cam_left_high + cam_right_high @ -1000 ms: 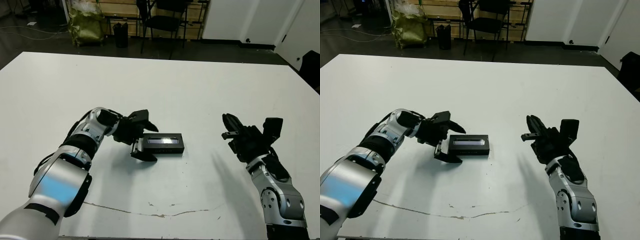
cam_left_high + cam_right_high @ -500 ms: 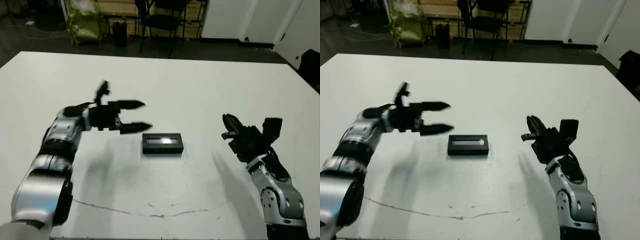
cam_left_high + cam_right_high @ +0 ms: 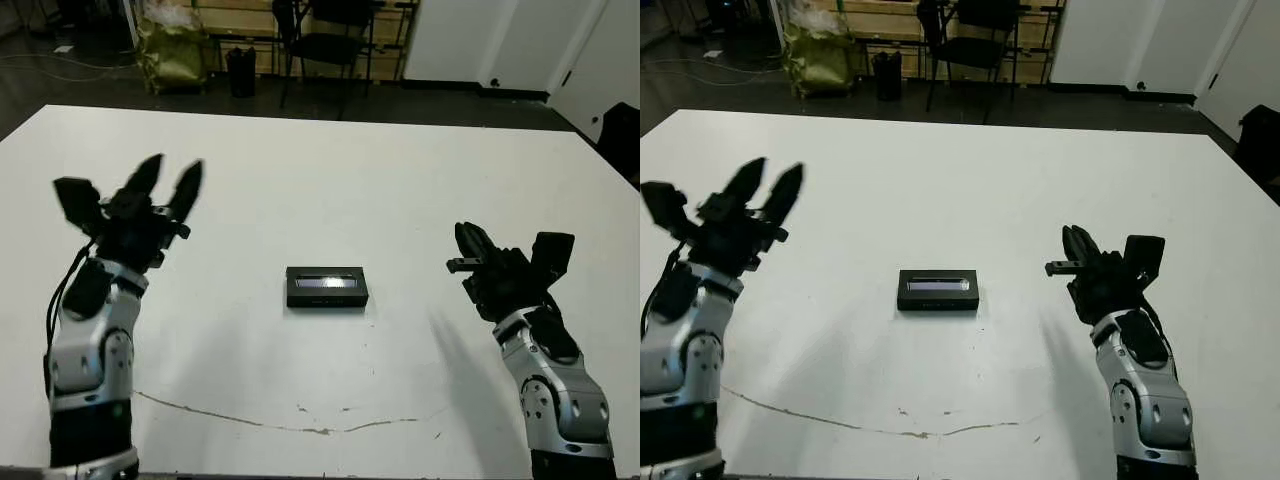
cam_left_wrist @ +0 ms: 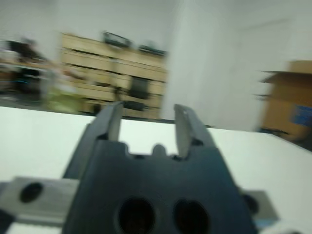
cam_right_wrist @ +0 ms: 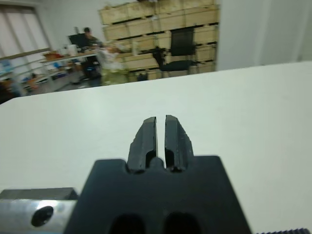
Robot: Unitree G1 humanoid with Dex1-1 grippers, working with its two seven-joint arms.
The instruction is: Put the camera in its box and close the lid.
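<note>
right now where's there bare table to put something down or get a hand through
Nearly all the white table is bare. Widest is the far half, beyond the closed box. Free strips also lie between the box and the left gripper, and between the box and the right gripper. Near edge is clear too, apart from a thin crack line. Nowhere is crowded.

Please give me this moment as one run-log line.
lid: on box, table centre | left gripper: open, raised, empty | right gripper: shut, empty

Table (image 3: pixel 400 190): smooth matt white surface. Lid (image 3: pixel 327 286): black, apparently matt, with a glossy pale stripe.
</note>
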